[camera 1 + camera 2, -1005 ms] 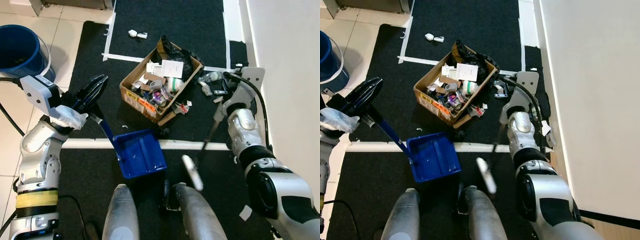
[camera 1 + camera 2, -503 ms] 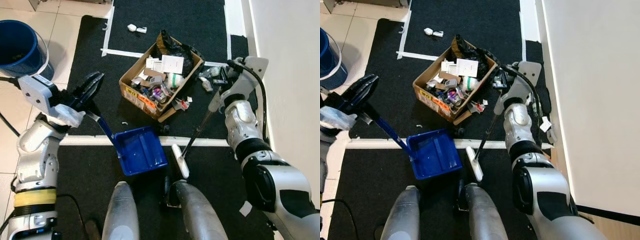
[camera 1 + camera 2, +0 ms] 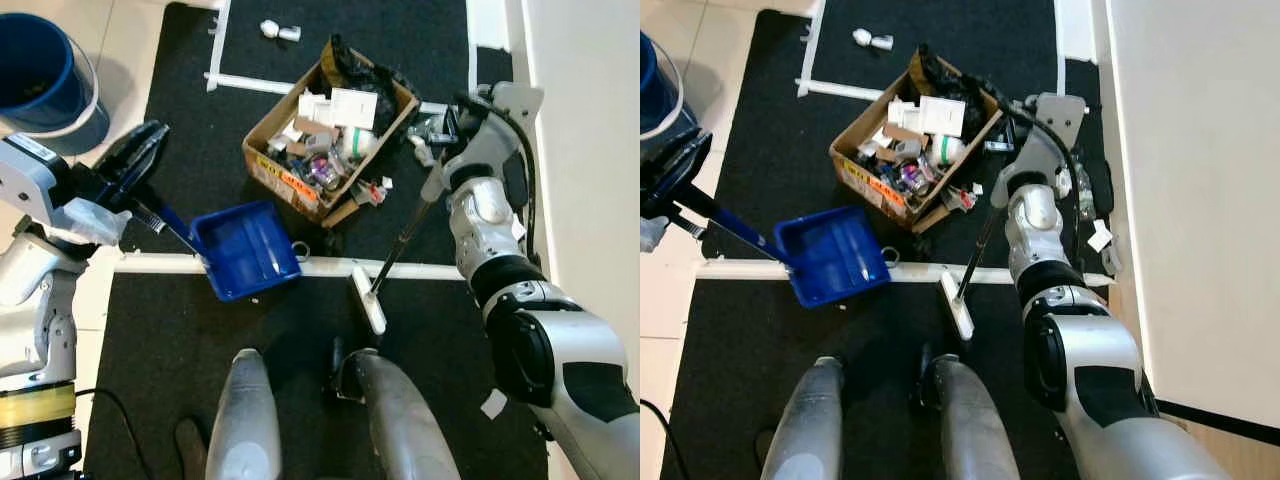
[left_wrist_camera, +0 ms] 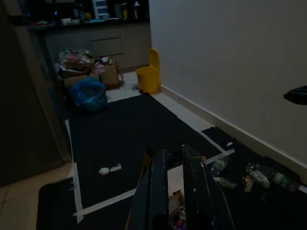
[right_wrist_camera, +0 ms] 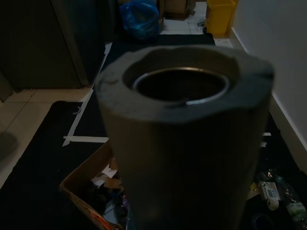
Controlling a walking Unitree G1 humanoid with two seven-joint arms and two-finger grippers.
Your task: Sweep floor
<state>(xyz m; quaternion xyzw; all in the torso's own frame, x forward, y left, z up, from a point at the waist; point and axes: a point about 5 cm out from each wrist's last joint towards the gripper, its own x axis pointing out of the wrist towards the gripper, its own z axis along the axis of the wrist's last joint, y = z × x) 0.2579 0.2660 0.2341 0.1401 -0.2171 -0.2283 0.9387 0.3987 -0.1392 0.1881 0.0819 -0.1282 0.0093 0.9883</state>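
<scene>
A blue dustpan [image 3: 245, 250] lies across the white tape line [image 3: 150, 263] on the black mat. My left gripper [image 3: 135, 165] is shut on its dark blue handle [image 3: 168, 225]. The broom's white head [image 3: 368, 298] rests just below the tape, right of the dustpan. Its thin stick [image 3: 405, 235] slants up to my right gripper [image 3: 445, 150], which is shut on the grey handle. The handle's hollow end [image 5: 184, 134] looms large in the right wrist view. A small ring of debris [image 3: 300, 250] lies by the pan's lip.
A cardboard box [image 3: 268, 160] full of rubbish stands beyond the tape. Bottles and scraps [image 3: 425, 130] lie between it and the white wall [image 3: 590, 150]. A blue bucket [image 3: 40, 75] stands far left, with a crumpled white item [image 3: 278, 30] further off. My legs [image 3: 300, 420] are below.
The broom head has swung forward to the tape line. My left arm has drawn the dustpan left and further over the tape. The camera has tipped, shifting the scene.
</scene>
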